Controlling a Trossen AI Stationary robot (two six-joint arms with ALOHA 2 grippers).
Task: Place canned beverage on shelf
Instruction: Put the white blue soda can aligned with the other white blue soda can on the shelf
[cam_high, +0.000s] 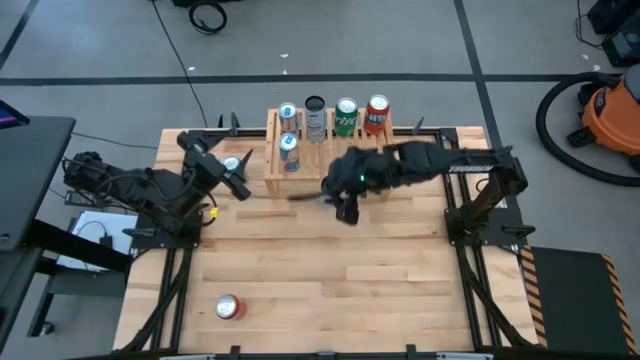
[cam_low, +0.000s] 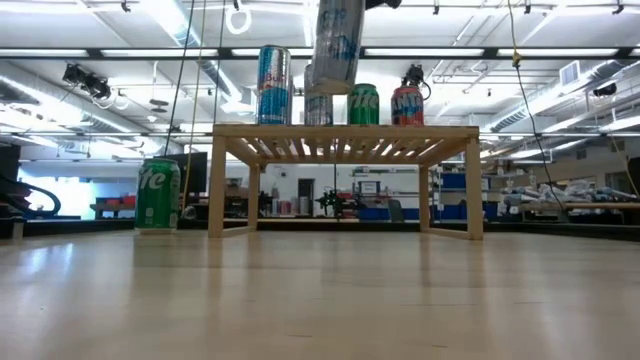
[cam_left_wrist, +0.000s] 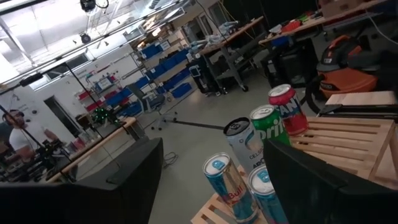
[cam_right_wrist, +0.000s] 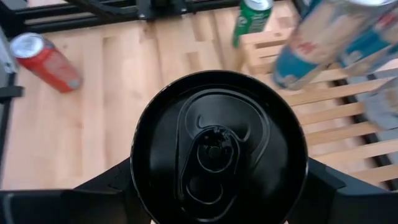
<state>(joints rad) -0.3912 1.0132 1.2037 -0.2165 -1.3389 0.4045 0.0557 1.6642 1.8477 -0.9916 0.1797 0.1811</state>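
- The biggest risk, as I judged it, was a knock-on spill. The shelf (cam_high: 308, 165) already carried five standing cans: two blue-and-silver ones (cam_high: 290, 150), a dark-topped one (cam_high: 315, 118), a green one (cam_high: 346, 115) and a red one (cam_high: 377, 113). A careless approach by the carried can or the arm could have toppled one of them into the others.
- A second risk was the slatted top. A can set down off level might have caught its rim on a gap between bars and tipped when let go.
- A smaller risk was slipping, because the grip reached only part of the way round the can's sides.
- The right arm stretched in from the table's right side, bent low across the shelf's front edge.
- The right gripper (cam_high: 348, 205) hung just in front of the shelf, jaws pinching the black-topped can (cam_right_wrist: 217, 149) by its sides. The can's lid faced the wrist camera.
- From table height that can hung in the air above shelf level and looked slightly tilted.
- The left arm waited at the table's left, its left gripper (cam_high: 232, 178) beside the shelf's end board with jaws spread and nothing between them.
- A green Sprite can (cam_low: 157, 195) stood on the table just left of the shelf.
- A red can (cam_high: 230, 307) stood upright, well apart, near the table's front.
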